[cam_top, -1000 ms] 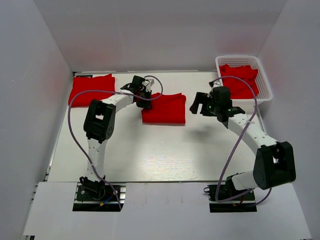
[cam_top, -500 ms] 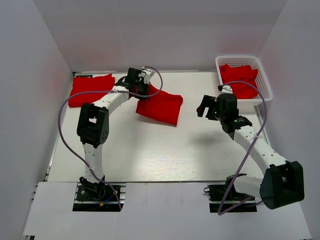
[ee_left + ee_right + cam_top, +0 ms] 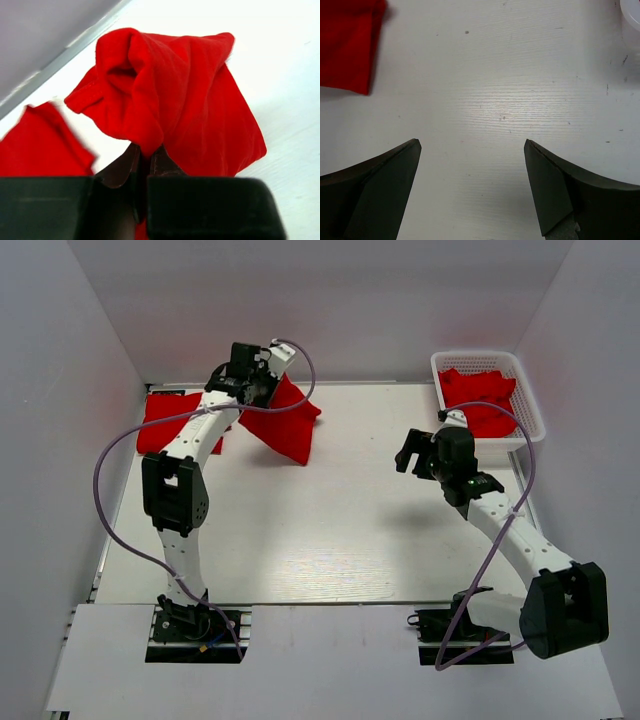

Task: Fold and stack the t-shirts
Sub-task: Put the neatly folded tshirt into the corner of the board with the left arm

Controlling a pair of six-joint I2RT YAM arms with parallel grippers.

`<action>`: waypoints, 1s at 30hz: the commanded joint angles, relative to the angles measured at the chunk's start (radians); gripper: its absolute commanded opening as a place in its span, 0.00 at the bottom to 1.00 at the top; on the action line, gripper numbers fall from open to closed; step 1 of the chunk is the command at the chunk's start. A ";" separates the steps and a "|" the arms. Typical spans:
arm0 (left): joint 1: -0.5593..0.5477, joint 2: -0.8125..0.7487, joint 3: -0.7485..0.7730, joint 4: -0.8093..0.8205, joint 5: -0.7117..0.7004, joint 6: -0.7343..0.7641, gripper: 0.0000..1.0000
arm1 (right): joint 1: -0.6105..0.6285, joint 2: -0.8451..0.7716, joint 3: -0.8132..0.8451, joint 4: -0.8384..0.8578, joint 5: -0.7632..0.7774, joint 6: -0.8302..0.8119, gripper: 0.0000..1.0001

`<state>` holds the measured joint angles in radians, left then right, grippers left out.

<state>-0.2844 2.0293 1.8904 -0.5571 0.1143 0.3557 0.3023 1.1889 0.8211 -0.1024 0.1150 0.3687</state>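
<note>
At the far left corner of the white surface (image 3: 330, 530) I count one folded t-shirt (image 3: 170, 420) lying flat, and just beside it a second, the carried t-shirt (image 3: 285, 425), hanging bunched from my left arm with its lower edge near the surface. More red t-shirts (image 3: 480, 400) sit heaped in the single white basket (image 3: 530, 405) at the far right; I cannot count those. So that is two shirts out, one basket, two arms. Half a second ago the carried t-shirt hung nearer the middle of the surface, and a second ago it lay flat there; it has since swung left and back toward the folded one. The right arm has not moved in the last half second. The left claw (image 3: 147, 152) has its fingers nearly together, pinching a fold of the carried t-shirt, the cloth draping out past them. The right claw (image 3: 472, 145) stands wide apart above bare surface, holding and touching nothing.
</note>
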 commanded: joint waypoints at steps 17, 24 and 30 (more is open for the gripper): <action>0.183 -0.096 0.196 -0.087 -0.096 0.230 0.00 | 0.000 0.133 0.136 -0.023 -0.018 0.019 0.90; 0.246 -0.106 0.196 -0.067 -0.084 0.230 0.00 | 0.001 0.163 0.165 -0.023 -0.028 0.019 0.90; 0.281 -0.115 0.196 -0.047 -0.074 0.220 0.00 | 0.000 0.196 0.190 -0.022 -0.046 0.029 0.90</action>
<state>-0.0170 2.0140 2.0441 -0.6514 0.0196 0.5732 0.3031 1.3693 0.9611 -0.1318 0.0826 0.3862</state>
